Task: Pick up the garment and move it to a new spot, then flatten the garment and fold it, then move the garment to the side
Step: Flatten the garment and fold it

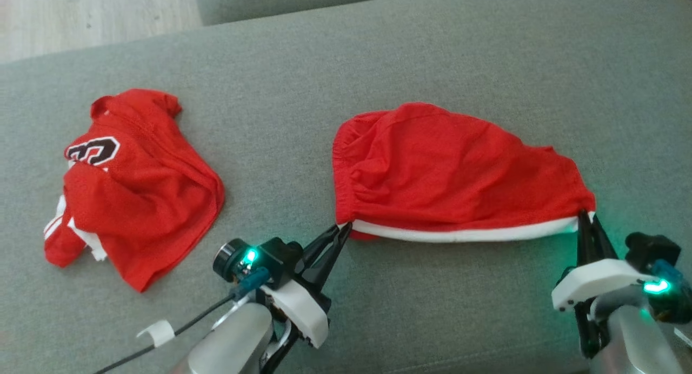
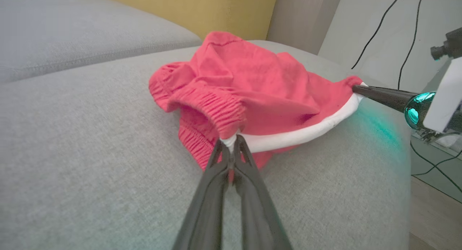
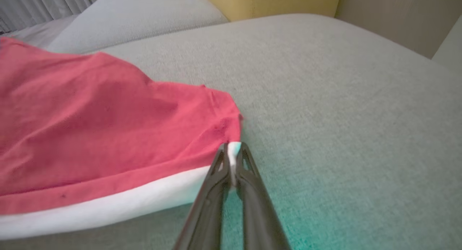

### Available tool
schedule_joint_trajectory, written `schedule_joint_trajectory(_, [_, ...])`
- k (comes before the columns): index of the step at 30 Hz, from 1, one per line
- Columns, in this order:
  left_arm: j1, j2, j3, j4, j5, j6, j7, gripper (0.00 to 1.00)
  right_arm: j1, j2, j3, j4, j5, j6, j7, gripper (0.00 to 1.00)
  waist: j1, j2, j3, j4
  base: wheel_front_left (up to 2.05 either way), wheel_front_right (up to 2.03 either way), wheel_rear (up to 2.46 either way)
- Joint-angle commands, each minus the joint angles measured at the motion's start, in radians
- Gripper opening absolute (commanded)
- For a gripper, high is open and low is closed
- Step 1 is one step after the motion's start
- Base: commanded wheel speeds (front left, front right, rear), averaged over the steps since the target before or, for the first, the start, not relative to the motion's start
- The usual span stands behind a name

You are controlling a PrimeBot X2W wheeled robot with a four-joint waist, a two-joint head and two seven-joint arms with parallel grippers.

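The red shorts [image 1: 448, 168] lie on a grey sofa seat [image 1: 378, 66], white hem [image 1: 465, 234] toward the robot. The left gripper [image 1: 341, 231] pinches the hem's left corner and the right gripper [image 1: 585, 216] its right corner, both closed tight. A red jersey [image 1: 135, 185] lies crumpled well to the left. A yellow cushion [image 2: 202, 8] stands behind the seat, with pale wooden floor [image 1: 81, 12] beyond.

You've got one wide grey cushion [image 1: 432, 49] carrying everything. On it, toward the robot's right, lie the red shorts [image 1: 443, 163], bunched up, with the white hem band along the near edge (the elastic waistband is at the left end). Well apart to the left, a crumpled red jersey [image 1: 140, 195] with a black numeral lies on the same cushion.
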Motion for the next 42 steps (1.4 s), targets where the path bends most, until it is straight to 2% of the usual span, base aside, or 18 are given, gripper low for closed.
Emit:
schedule_joint_trajectory(1, [-0.030, 0.019, 0.040, -0.037, 0.007, 0.002, -0.012, 0.00, -0.024, -0.007, 0.029, -0.039, 0.005, -0.001, -0.018, 0.00, 0.0000, 0.0000, -0.010, 0.005, 0.00, 0.00, 0.00])
schedule_joint_trajectory(9, [-0.090, 0.063, 0.082, -0.116, 0.003, 0.002, -0.008, 0.00, -0.055, -0.007, 0.091, -0.185, 0.052, -0.001, 0.021, 0.00, 0.0000, 0.0000, -0.056, 0.011, 0.00, 0.00, 0.00])
schedule_joint_trajectory(14, [-0.242, 0.124, 0.064, -0.158, -0.018, 0.002, 0.058, 0.00, -0.143, -0.007, 0.133, -0.322, 0.044, -0.001, 0.117, 0.00, 0.0000, 0.0000, -0.088, 0.005, 0.00, 0.00, 0.00])
schedule_joint_trajectory(17, [-0.349, 0.160, 0.064, -0.171, -0.070, 0.002, 0.107, 0.00, -0.226, -0.010, 0.170, -0.379, 0.050, -0.001, 0.180, 0.00, 0.0000, 0.0000, -0.112, -0.007, 0.00, 0.00, 0.00])
schedule_joint_trajectory(20, [-0.451, 0.198, 0.066, -0.167, -0.113, 0.002, 0.142, 0.00, -0.316, -0.030, 0.208, -0.404, 0.083, -0.001, 0.229, 0.00, 0.0000, 0.0000, -0.136, -0.020, 0.00, 0.00, 0.00])
schedule_joint_trajectory(26, [-0.606, 0.226, 0.097, -0.149, -0.187, 0.002, 0.149, 0.00, -0.455, -0.081, 0.261, -0.416, 0.155, -0.001, 0.263, 0.00, 0.0000, 0.0000, -0.177, -0.027, 0.00, 0.00, 0.00])
schedule_joint_trajectory(32, [-0.564, 0.236, 0.084, -0.163, -0.263, 0.002, 0.180, 0.00, -0.393, -0.119, 0.274, -0.420, 0.180, -0.001, 0.318, 0.00, 0.0000, 0.0000, -0.191, -0.011, 0.00, 0.00, 0.00])
schedule_joint_trajectory(36, [-0.494, 0.269, 0.082, -0.209, -0.336, 0.002, 0.206, 0.00, -0.321, -0.142, 0.278, -0.438, 0.202, -0.001, 0.363, 0.00, 0.0000, 0.0000, -0.180, -0.004, 0.00, 0.00, 0.00])
schedule_joint_trajectory(42, [-0.469, 0.321, 0.055, -0.266, -0.359, 0.002, 0.271, 0.00, -0.289, -0.175, 0.305, -0.466, 0.224, -0.001, 0.457, 0.00, 0.0000, 0.0000, -0.121, -0.006, 0.00, 0.00, 0.00])
